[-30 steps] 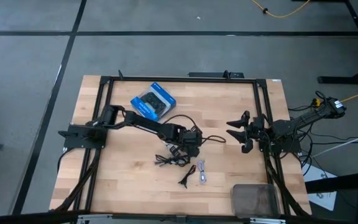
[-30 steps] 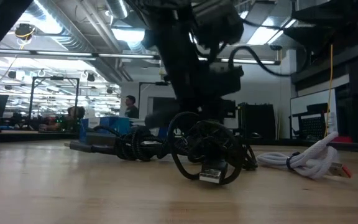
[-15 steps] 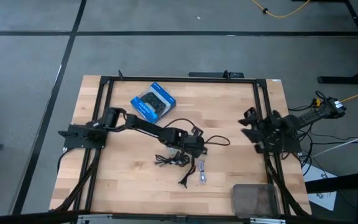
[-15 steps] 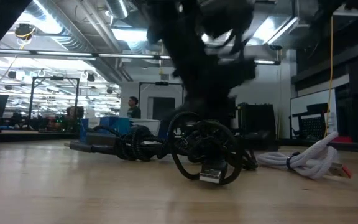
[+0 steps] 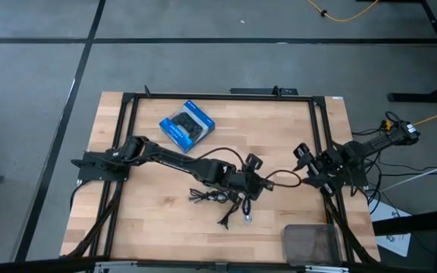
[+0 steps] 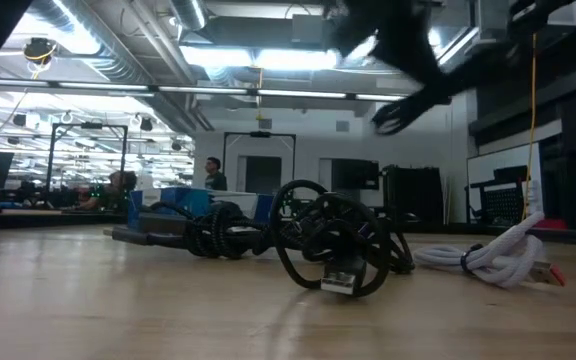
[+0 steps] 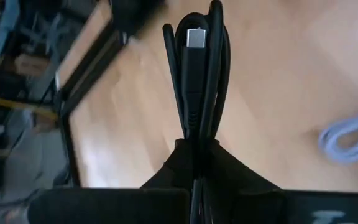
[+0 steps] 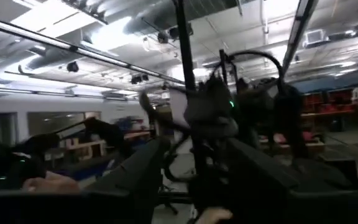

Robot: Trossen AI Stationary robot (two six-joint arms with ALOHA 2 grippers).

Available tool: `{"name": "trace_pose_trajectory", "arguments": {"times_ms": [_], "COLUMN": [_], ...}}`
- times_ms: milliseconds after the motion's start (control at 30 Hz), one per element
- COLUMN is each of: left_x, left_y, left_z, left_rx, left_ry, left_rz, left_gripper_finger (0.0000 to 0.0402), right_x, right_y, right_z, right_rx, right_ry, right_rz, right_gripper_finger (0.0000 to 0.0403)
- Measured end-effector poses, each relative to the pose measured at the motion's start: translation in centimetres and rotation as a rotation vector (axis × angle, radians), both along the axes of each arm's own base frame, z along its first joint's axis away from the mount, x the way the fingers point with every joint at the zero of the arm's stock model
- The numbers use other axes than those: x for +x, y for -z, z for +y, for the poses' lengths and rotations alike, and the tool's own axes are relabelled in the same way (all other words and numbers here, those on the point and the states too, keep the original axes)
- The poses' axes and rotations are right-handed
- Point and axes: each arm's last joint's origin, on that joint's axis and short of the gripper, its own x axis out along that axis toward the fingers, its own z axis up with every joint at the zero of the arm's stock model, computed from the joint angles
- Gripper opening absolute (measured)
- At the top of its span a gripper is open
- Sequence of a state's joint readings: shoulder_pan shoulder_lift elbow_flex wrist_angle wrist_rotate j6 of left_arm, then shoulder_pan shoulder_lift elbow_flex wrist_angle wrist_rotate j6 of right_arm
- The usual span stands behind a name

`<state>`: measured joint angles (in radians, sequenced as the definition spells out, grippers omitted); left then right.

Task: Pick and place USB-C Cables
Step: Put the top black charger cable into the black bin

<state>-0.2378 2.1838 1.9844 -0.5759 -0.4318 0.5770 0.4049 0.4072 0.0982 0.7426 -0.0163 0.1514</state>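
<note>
We see the left gripper (image 5: 258, 184) reaching out over the middle of the wooden worktop (image 5: 294, 136), its fingers (image 7: 229, 171) clamped on a folded black USB-C cable (image 7: 199, 74). In the left wrist view the looped strands stand straight out from between the fingers, with one silver plug end facing the camera. From above, a slack black cord (image 5: 283, 178) runs from these fingers toward the right gripper (image 5: 303, 155), which sits at the worktop's right edge; its fingers are partly open.

Counting the cables lying on the worktop, we make out three: a tangled black bundle (image 5: 207, 196) just behind the left fingers, a second black cable (image 5: 226, 218) just below them in the high view, and one white-grey cable (image 5: 247, 216) right beside that one. In the low view the black coils (image 6: 333, 240) lie mid-worktop with the white-grey cable (image 6: 488, 260) apart from them.

One blue box (image 5: 187, 126) picturing a controller lies well away from both grippers, and one grey tray (image 5: 309, 243) sits at the near edge.
</note>
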Motion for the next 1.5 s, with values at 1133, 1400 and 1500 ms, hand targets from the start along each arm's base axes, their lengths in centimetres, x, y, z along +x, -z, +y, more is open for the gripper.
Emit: {"name": "trace_pose_trajectory", "arguments": {"times_ms": [1133, 1400, 1500], "left_x": [6.9, 8.6, 9.1], "left_y": [6.7, 7.9, 8.5], "left_z": [-6.6, -7.8, -8.0], "left_rx": [-0.702, -0.765, -0.771], "left_ry": [0.519, 0.646, 0.655], "left_rz": [-0.707, -0.702, -0.690], "left_gripper_finger": [0.0001, 0.0001, 0.0001], "right_x": [-1.6, -1.6, -1.6], "right_y": [0.3, 0.3, 0.3], "right_z": [-3.8, -3.8, -3.8], "right_rx": [0.134, 0.133, 0.132], "right_ry": [1.317, 1.316, 1.316], "right_rz": [0.297, 0.296, 0.297], "right_gripper_finger": [0.0184, 0.0184, 0.0184]}}
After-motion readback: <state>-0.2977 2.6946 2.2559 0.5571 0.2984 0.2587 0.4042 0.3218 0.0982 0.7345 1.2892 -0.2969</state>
